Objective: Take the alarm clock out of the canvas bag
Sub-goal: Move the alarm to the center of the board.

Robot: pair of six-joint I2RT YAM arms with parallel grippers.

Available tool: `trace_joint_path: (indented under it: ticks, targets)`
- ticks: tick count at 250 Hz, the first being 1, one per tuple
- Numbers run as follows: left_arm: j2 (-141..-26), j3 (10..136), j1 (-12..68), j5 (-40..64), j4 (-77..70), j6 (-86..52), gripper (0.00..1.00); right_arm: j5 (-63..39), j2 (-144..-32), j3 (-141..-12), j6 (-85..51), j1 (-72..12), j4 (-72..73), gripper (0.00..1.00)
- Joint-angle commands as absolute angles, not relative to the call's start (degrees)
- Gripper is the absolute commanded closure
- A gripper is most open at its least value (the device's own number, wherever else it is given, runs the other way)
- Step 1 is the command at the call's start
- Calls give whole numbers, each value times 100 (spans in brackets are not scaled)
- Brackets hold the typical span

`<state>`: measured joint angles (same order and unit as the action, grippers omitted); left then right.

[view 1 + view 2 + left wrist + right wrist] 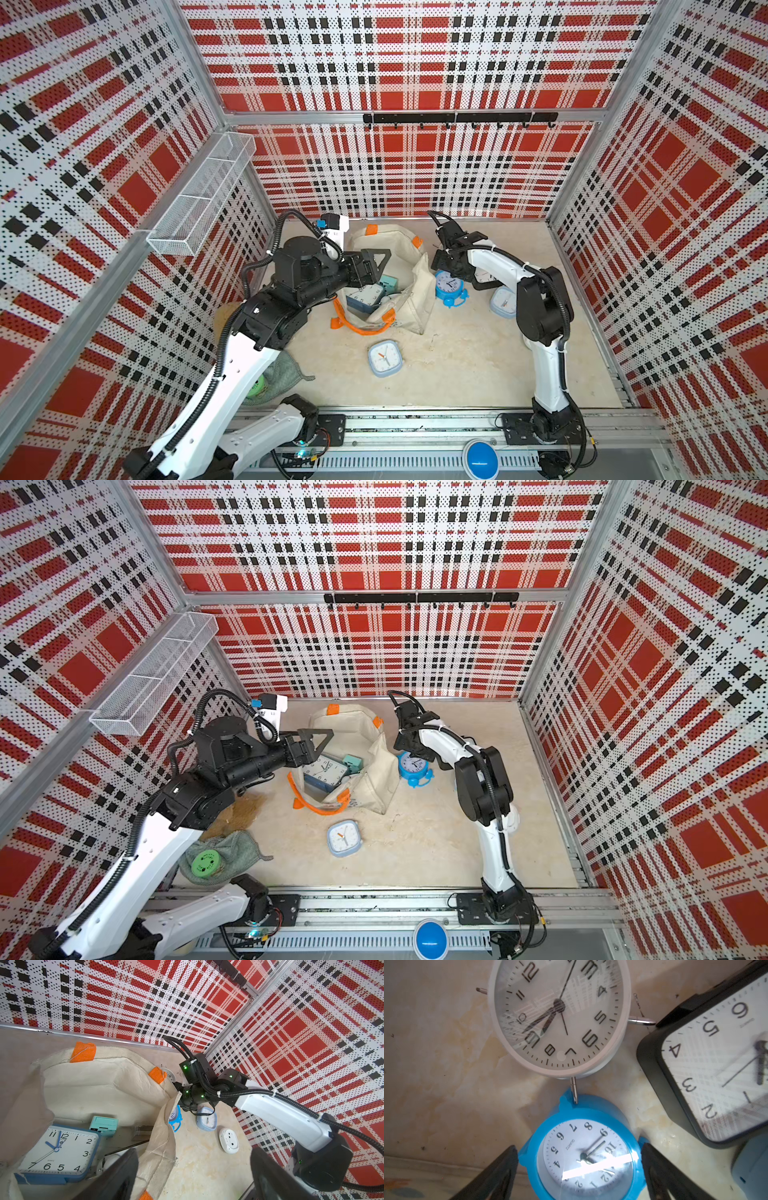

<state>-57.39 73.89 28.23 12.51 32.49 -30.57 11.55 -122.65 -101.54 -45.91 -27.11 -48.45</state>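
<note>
The cream canvas bag with orange handles lies open mid-table. Inside it a blue square alarm clock lies face up beside a small teal clock. My left gripper hovers open above the bag's mouth, holding nothing. Right of the bag a round blue alarm clock lies on the table. My right gripper is open, with a finger on each side of this clock.
A light-blue square clock lies in front of the bag and another lies by the right arm. A white round clock, a black square clock and a white oval device lie nearby. A green cloth sits front left.
</note>
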Motion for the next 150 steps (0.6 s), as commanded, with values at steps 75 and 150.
trace_joint_path:
  ticks: [75,150]
  targets:
    - [-5616,7286,2670,1404,3120,-3018,12,1466,-12775,-10482,-4430,-2877,-5270,3]
    - [-5625,7330,2667,1407,3094,-3058,12,1489,-12339,-9799,-4180,-2957,-5110,4]
